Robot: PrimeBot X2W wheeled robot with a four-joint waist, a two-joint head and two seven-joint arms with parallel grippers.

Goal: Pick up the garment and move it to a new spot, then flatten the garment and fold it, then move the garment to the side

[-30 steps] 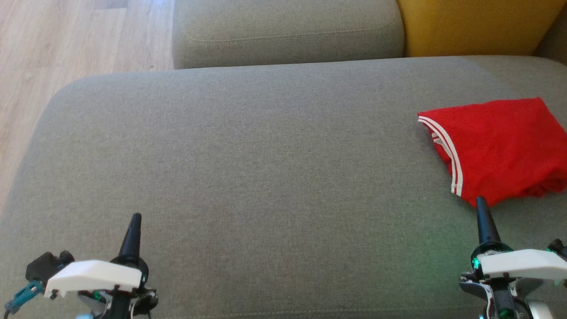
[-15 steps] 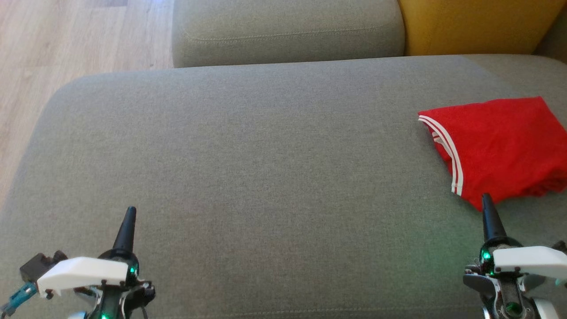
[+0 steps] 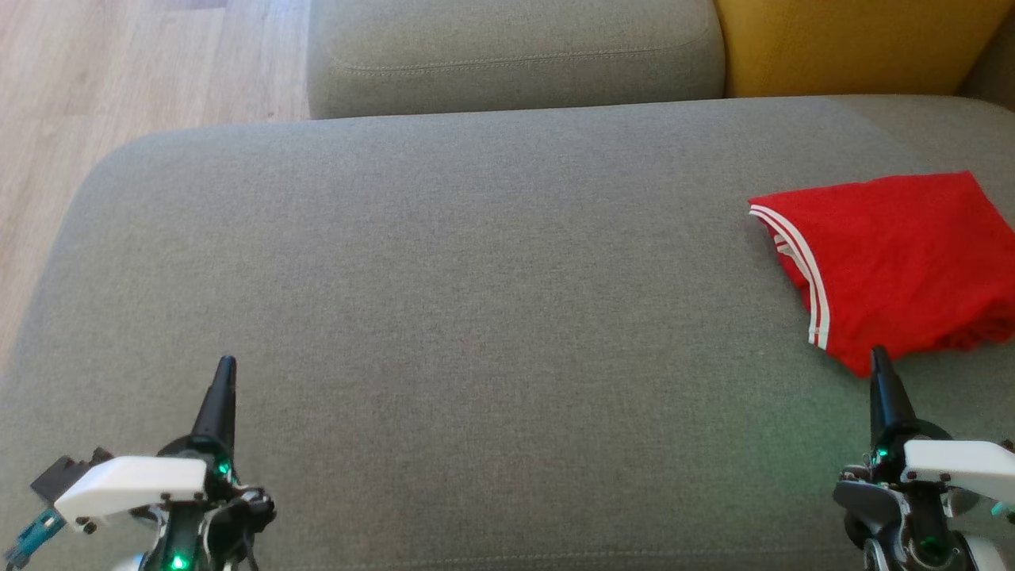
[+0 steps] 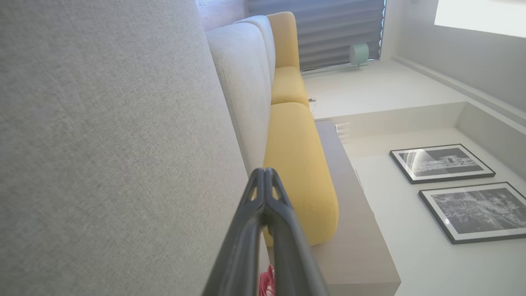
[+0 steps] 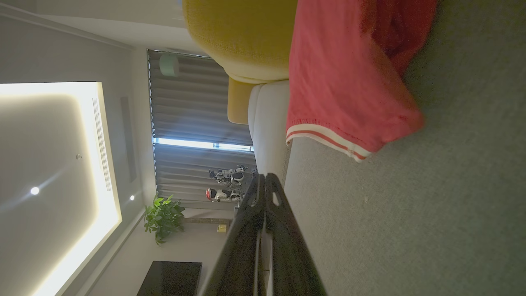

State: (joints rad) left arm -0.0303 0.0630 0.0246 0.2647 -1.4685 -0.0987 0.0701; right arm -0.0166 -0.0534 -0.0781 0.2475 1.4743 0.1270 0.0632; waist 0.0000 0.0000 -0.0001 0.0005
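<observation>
At the lower left of the head view the left fingers (image 3: 222,396) are pressed together into one dark point, holding nothing, over the near part of the grey sofa seat (image 3: 476,277). Wooden floor (image 3: 119,71) shows past the seat's left end. Far to the right the folded red garment (image 3: 896,262), its hem striped white, lies on the seat before a yellow cushion (image 3: 840,40). The right fingers (image 3: 884,388), likewise pressed together and holding nothing, point at its near corner, and the right wrist view shows seat fabric between them and the garment.
</observation>
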